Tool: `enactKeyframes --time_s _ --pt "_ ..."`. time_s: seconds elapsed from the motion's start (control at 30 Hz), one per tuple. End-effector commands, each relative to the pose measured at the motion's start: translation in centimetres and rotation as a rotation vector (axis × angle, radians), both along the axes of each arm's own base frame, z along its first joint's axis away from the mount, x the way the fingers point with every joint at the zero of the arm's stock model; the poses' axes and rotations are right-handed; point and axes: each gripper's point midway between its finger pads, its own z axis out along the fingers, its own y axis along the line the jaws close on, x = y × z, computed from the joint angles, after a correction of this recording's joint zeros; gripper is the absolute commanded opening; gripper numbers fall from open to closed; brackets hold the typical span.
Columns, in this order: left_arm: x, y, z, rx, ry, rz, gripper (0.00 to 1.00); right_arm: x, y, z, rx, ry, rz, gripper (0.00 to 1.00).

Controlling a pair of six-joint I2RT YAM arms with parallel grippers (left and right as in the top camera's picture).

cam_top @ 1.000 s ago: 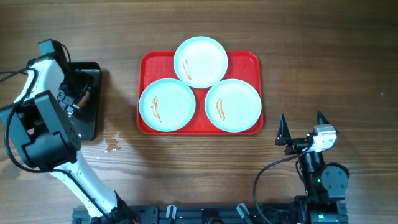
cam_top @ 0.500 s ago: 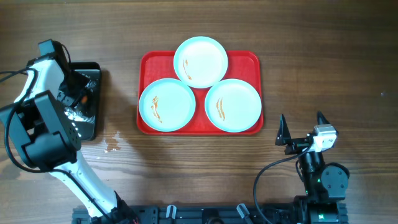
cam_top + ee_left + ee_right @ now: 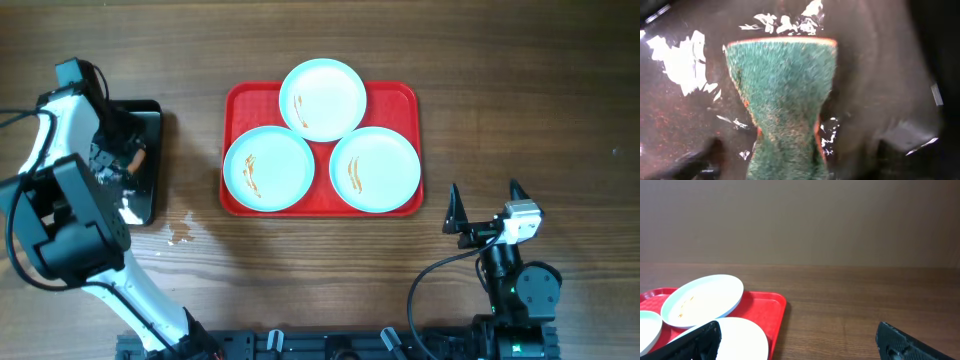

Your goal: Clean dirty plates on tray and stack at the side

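Overhead: tray [image 3: 236, 95] mid-table [image 3: 500, 80], flat, long axis left-right in frame. Three plates on it, face up, in a triangle. Far plate [image 3: 322, 98] overhanging the far rim. Left plate [image 3: 269, 168] and right plate [image 3: 375, 169] side by side along the near rim. Round, so no long axis. Orange-brown streaks on each, running roughly near-far, left of centre. Left gripper [image 3: 125, 152] over black tray [image 3: 150, 115] at table's left, well apart from tray. Jaws hidden by the arm, cannot tell open or closed. Wet patch [image 3: 180, 232] on table just beside black tray. Right gripper [image 3: 484, 200] off the tray, near its near right corner, pointing far-ward, jaws spread wide, nothing between.

Left wrist: sponge [image 3: 782, 95] filling centre. Green scouring face, orange edge, long axis top-bottom in frame, wide end up, pinched to a waist lower down, running off the bottom edge. Wet glossy black tray [image 3: 880, 75] beneath. Fingers not made out, so grip not readable here either.

Right wrist: fingertips [image 3: 695, 340] at the bottom corners, far apart, part of right plate, tray edge and bare table [image 3: 850, 300] between. Tray [image 3: 781, 305] at left, carrying far plate [image 3: 702, 300], right plate [image 3: 737, 337] and a sliver of left plate [image 3: 647, 327].
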Motion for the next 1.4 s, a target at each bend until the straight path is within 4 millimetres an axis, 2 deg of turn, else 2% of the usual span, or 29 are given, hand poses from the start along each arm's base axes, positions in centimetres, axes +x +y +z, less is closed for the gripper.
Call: enactKeyframes --time_s 0.0,0.23,0.37,0.57,0.83,1.03,1.2,1.27,1.33,1.37 --pt "0.4 0.5 0.8 0.027 -0.031 0.004 1.00 0.0 -0.4 0.2 -0.012 -0.009 -0.020 1.00" --pt "1.4 1.0 0.7 0.046 -0.067 0.007 0.99 0.0 -0.4 0.2 -0.012 -0.009 -0.020 1.00" --pt "0.9 1.7 0.6 0.081 -0.047 0.042 0.92 0.0 -0.4 0.2 -0.012 -0.009 -0.020 1.00" --pt "0.8 1.7 -0.5 0.075 -0.028 0.041 0.92 0.0 -0.4 0.2 -0.013 -0.010 -0.020 1.00" --pt "0.6 1.6 -1.0 0.068 -0.011 0.040 0.85 0.0 -0.4 0.2 -0.012 -0.009 -0.020 1.00" --pt "0.1 1.4 -2.4 0.054 0.029 0.039 0.82 0.0 -0.4 0.2 -0.013 -0.009 -0.020 1.00" --pt "0.0 1.3 -2.6 0.052 0.035 0.039 0.66 0.0 -0.4 0.2 -0.012 -0.009 -0.020 1.00" --pt "0.0 1.3 -2.5 0.052 0.034 0.039 0.49 0.0 -0.4 0.2 -0.013 -0.009 -0.020 1.00" --pt "0.0 1.3 -2.5 0.052 0.035 0.039 0.18 0.0 -0.4 0.2 -0.012 -0.009 -0.020 1.00" --pt "0.0 1.3 -2.5 0.052 0.034 0.039 0.11 0.0 -0.4 0.2 -0.013 -0.009 -0.020 1.00"
